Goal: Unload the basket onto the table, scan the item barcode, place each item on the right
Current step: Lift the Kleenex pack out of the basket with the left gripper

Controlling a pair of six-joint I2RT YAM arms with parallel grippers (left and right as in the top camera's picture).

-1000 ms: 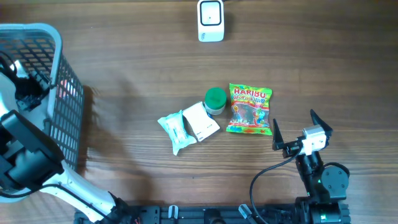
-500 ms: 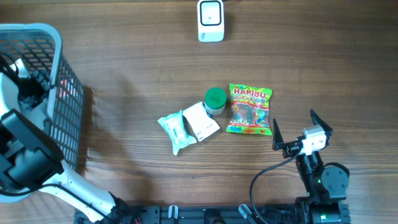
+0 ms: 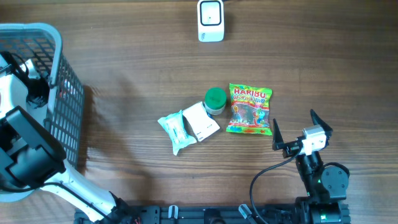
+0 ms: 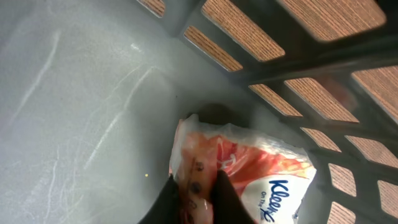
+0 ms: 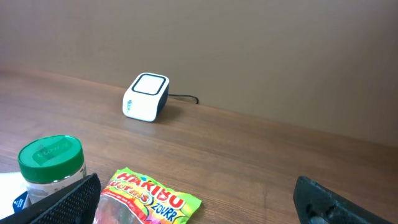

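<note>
While the left gripper (image 4: pixel 196 194) sits down inside the grey basket (image 3: pixel 58 38), its fingertips are pressed together, pinching the wrapper edge of an orange-and-white Kleenex pack (image 4: pixel 255 174). The pack lies against the basket's plastic floor, close to the mesh wall. Nothing else in the basket can be made out.

The right gripper (image 3: pixel 293 121) hangs over the wooden table (image 3: pixel 124 62) with jaws spread wide and holding nothing, just beside a Haribo bag (image 3: pixel 249 109). Left of the bag are a green-lidded jar (image 3: pixel 215 98), a white box (image 3: pixel 201 121) and a pale packet (image 3: pixel 175 130), bunched together. The white scanner (image 3: pixel 211 20) is at the far edge, well apart from them. A plain brown wall (image 5: pixel 249 37) is behind it.
</note>
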